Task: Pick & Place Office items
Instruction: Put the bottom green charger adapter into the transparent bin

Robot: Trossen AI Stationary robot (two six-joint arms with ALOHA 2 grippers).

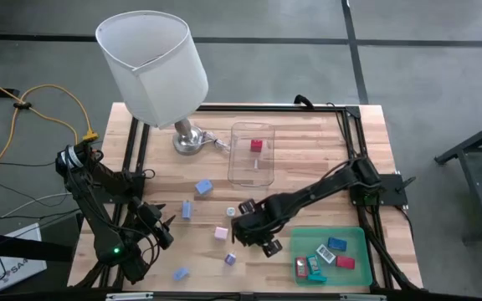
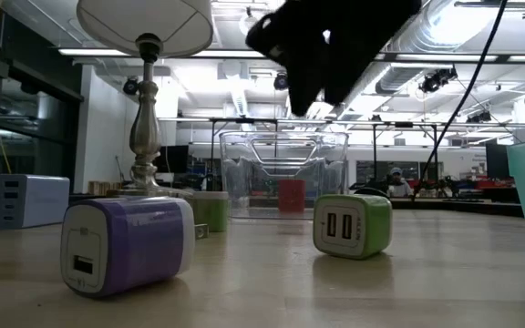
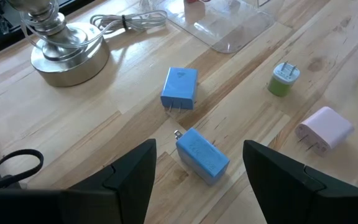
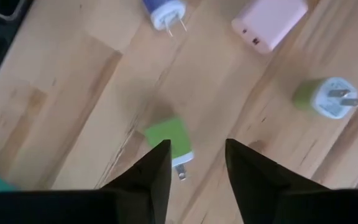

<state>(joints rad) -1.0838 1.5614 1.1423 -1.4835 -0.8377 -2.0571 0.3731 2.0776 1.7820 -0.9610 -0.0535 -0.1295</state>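
Observation:
The office items are small plug-in charger blocks scattered on the wooden table. My right gripper (image 1: 243,219) (image 4: 194,146) hangs open above a green block (image 4: 169,140) (image 2: 352,223), fingers pointing down, touching nothing. Around it lie a pink block (image 4: 269,22) (image 1: 221,233), a round green one (image 4: 325,96) and a purple one (image 2: 130,241) (image 1: 230,259). My left gripper (image 1: 161,227) (image 3: 199,145) is open near the table's left side, with a light blue block (image 3: 201,155) ahead between its fingers and a blue block (image 3: 180,87) (image 1: 203,187) beyond. Several blocks lie in the green tray (image 1: 354,238).
A clear plastic box (image 1: 252,155) holding a red piece (image 1: 258,145) stands at the middle far side. A lamp (image 1: 153,63) with a metal base (image 3: 67,53) and coiled cord stands far left. Another light blue block (image 1: 180,272) lies near the front edge.

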